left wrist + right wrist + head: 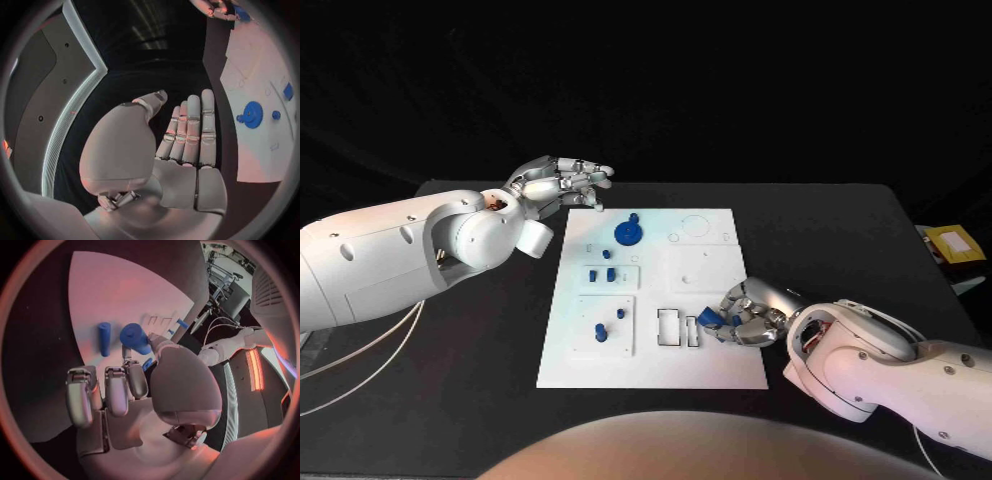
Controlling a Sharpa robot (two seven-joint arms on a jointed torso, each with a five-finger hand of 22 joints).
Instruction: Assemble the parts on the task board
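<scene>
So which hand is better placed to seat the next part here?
The right hand: it already pinches a small blue part over the task board, beside the rectangular slots. The left hand holds nothing, off the board's far corner.

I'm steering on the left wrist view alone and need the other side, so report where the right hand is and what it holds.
Observer: The silver right hand sits at the near right part of the white task board, pinching a small blue part between thumb and finger.
Operator: Say what lies beside that part.
Observer: Two rectangular cut-outs in the board sit just to its left in the head view.
Operator: Now place my left hand against the board.
Observer: The silver left hand is open, just beyond the board's far left corner.
</scene>
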